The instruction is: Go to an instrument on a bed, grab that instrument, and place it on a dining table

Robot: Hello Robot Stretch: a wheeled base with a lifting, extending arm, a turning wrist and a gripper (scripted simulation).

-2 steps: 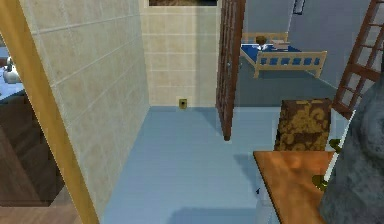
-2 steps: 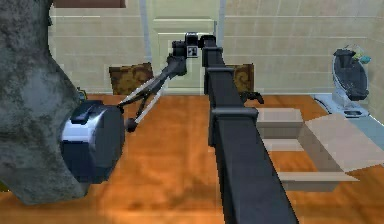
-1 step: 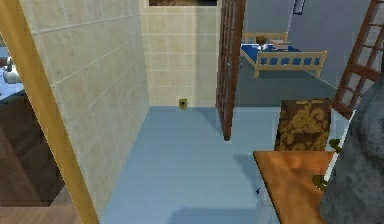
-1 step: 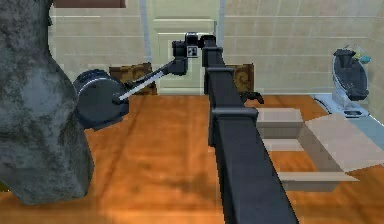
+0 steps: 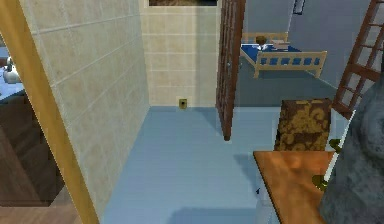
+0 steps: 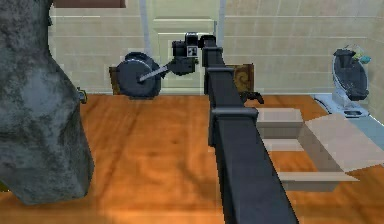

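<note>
Since the table (image 6: 150, 150) is where this ends, the thing to watch is how the instrument sits against its glossy orange wood top, which spreads under the arm (image 6: 240, 150), a dark square bar. A rough, stony grey lump (image 6: 35, 110) bulks at the arm side view's left. The instrument (image 6: 135, 76) is a round grey disc at the table's far edge, with a thin neck slanting up-right to the gripper (image 6: 168, 70), so it lies just left of the fingers. Can't tell if it's held or resting, or what the fingers are doing. My guess is it only needs lowering straight down.
</note>
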